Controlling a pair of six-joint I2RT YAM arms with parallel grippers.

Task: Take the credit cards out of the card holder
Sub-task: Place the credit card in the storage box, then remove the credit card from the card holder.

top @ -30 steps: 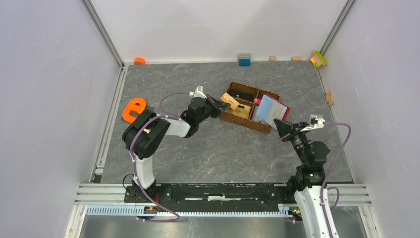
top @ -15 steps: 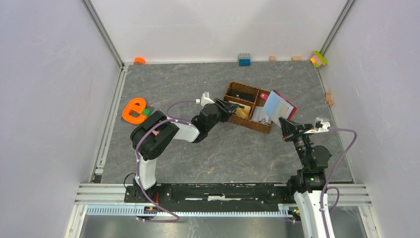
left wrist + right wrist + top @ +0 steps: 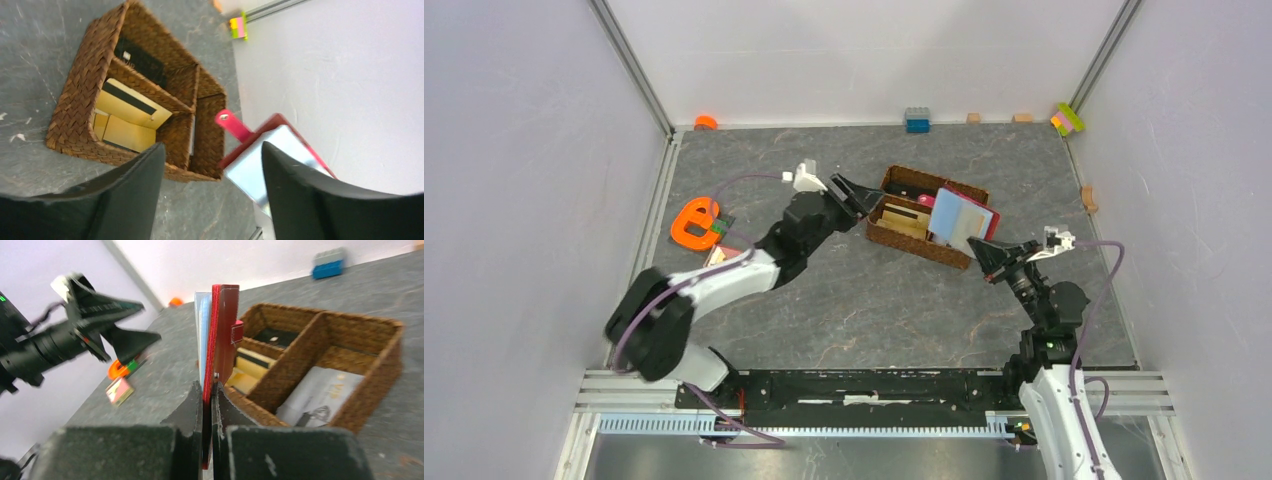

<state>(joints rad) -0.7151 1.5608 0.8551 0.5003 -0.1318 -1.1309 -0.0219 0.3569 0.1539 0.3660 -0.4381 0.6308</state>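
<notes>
My right gripper is shut on the lower edge of the dark red card holder and holds it upright above the right part of the basket. A light blue page shows on its open face. My left gripper hangs open and holds nothing, just left of the wicker basket. A yellow-tan card lies in the basket's near-left compartment, and a white-grey card in the right one. Another small pink-tan card lies on the table.
An orange e-shaped piece sits at the left by the pink-tan card. A dark item fills the basket's back compartment. Small blocks line the far wall, with a coloured one in the right corner.
My left gripper has opened and let go of the yellow-tan card into the basket, then drawn back to the left. My right gripper keeps hold of the card holder, shifted slightly.
</notes>
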